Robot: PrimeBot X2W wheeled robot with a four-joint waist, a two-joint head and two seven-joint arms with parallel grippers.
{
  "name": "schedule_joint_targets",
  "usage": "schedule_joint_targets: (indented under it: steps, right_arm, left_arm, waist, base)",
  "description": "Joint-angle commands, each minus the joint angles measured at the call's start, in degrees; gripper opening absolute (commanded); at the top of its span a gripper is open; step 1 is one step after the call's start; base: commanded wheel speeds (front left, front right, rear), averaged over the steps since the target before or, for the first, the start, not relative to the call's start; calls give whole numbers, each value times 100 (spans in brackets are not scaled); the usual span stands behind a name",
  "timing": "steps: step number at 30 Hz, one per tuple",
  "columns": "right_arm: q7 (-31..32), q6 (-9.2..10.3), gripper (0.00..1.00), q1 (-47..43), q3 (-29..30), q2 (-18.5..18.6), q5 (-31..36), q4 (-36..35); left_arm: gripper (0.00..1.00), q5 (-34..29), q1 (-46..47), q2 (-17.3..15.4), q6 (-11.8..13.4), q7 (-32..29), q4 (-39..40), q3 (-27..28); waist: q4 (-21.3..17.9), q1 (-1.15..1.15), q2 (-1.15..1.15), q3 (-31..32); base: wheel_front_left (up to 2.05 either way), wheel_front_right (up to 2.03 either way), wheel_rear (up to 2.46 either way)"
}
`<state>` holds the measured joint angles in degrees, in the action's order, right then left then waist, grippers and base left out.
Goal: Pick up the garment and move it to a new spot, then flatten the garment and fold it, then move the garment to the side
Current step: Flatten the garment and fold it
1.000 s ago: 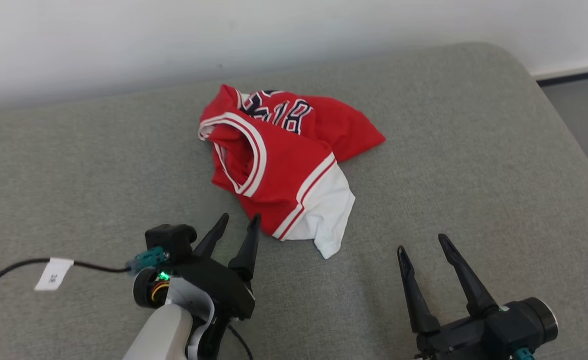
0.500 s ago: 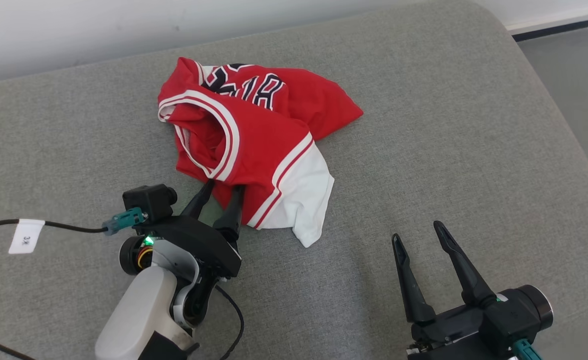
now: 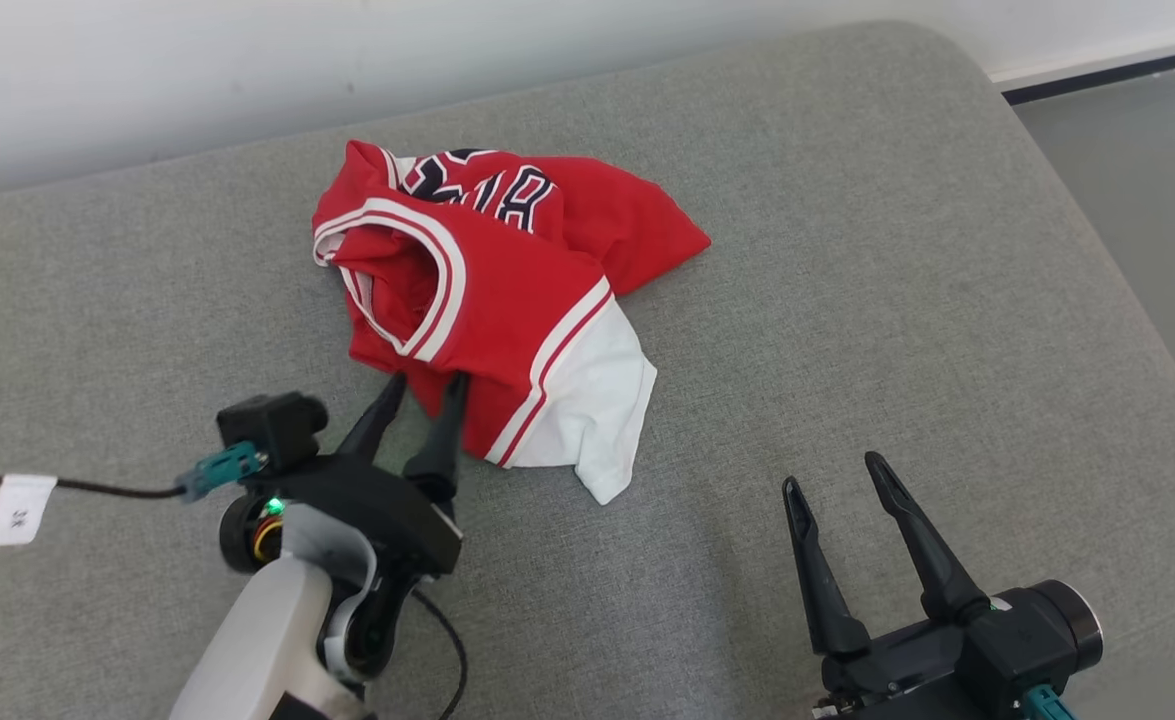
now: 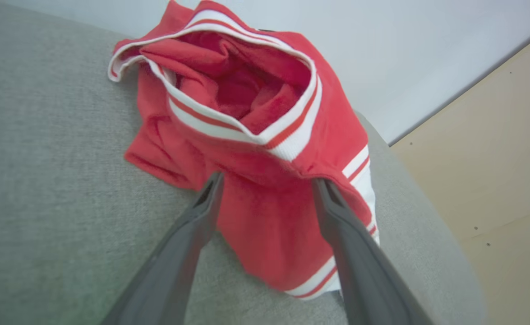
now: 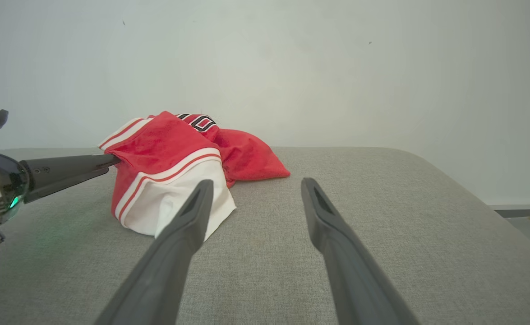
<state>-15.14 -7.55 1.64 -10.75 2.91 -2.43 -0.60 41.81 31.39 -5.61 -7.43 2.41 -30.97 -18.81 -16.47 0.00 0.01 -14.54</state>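
Cushion (image 3: 897,250) of grey weave against a pale wall, the garment (image 3: 507,290), red with white trim, crumpled near its middle. At its near red edge the left gripper (image 3: 428,380) stands spread wide, cloth between the fingertips but nothing pinched; the right gripper (image 3: 833,472) is equally wide and empty over bare cushion beside the white hem. White cable tag (image 3: 17,510) at far left.
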Motion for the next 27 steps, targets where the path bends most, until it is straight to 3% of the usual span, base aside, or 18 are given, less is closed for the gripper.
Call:
schedule_joint_targets:
  steps: [1,15,20,26,27]
  right_arm:
    - [-10,12,100,-57,1,-4,-7,16]
    - [-10,13,100,11,-142,-4,-4,14]
    - [-10,13,100,108,-201,-3,-27,-1]
    - [-10,13,100,182,-228,-4,-64,-17]
    - [-10,13,100,191,-223,-4,-79,-22]
  left_arm:
    - [100,40,-145,-81,63,23,54,50]
    - [100,62,-518,-319,547,-229,1100,164]
    - [100,-32,-301,-308,674,-455,953,41]
    - [100,200,32,-150,627,-471,568,124]
    - [96,261,82,-123,595,-432,517,159]
  waist:
    - [22,0,-1,66]
    - [26,0,-1,75]
    - [-98,0,-1,-56]
    - [-242,0,-1,-146]
    - [-262,0,-1,-144]
  base:
    - [0,0,0]
    - [0,0,0]
    - [0,0,0]
    - [0,0,0]
    - [0,0,0]
